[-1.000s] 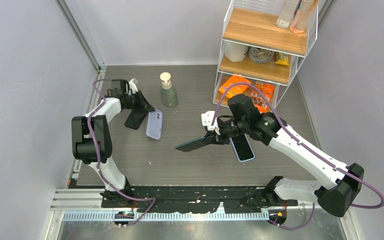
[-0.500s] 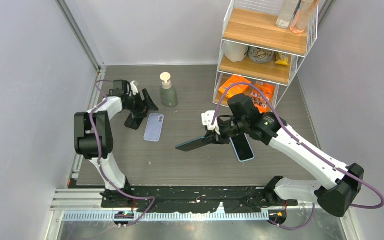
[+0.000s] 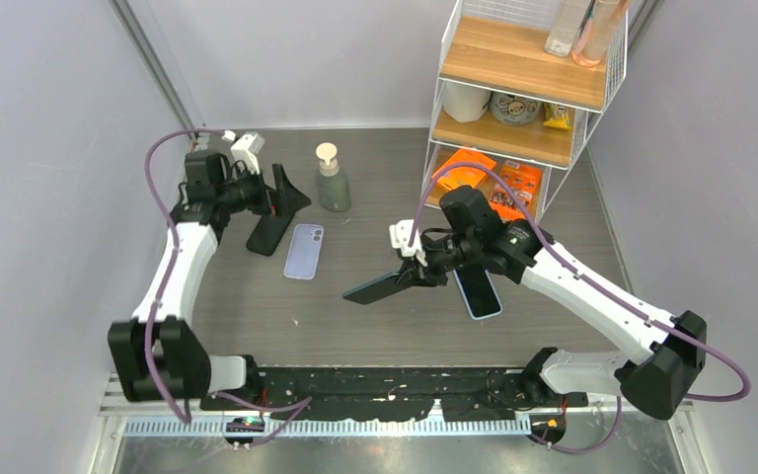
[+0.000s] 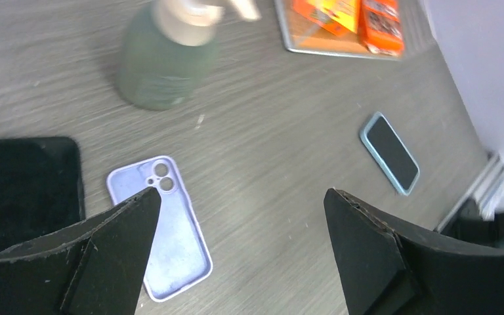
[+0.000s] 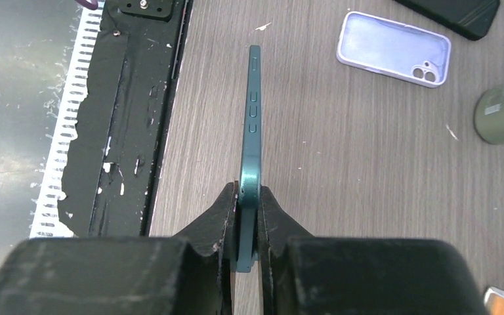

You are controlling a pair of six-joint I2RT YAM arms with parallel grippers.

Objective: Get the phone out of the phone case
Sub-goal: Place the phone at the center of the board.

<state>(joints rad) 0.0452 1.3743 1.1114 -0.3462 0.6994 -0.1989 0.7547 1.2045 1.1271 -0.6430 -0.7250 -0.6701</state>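
Teal phone [image 5: 252, 125] edge-on in right claw [image 5: 248, 205]

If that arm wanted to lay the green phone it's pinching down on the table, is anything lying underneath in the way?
Nothing visible is. The right tool holds the green phone edge-on over bare table. The lilac case lies well off to one side.

Matt lilac phone case [image 4: 178, 252], wood-grain table [image 3: 385, 183], smooth teal phone [image 5: 252, 111]
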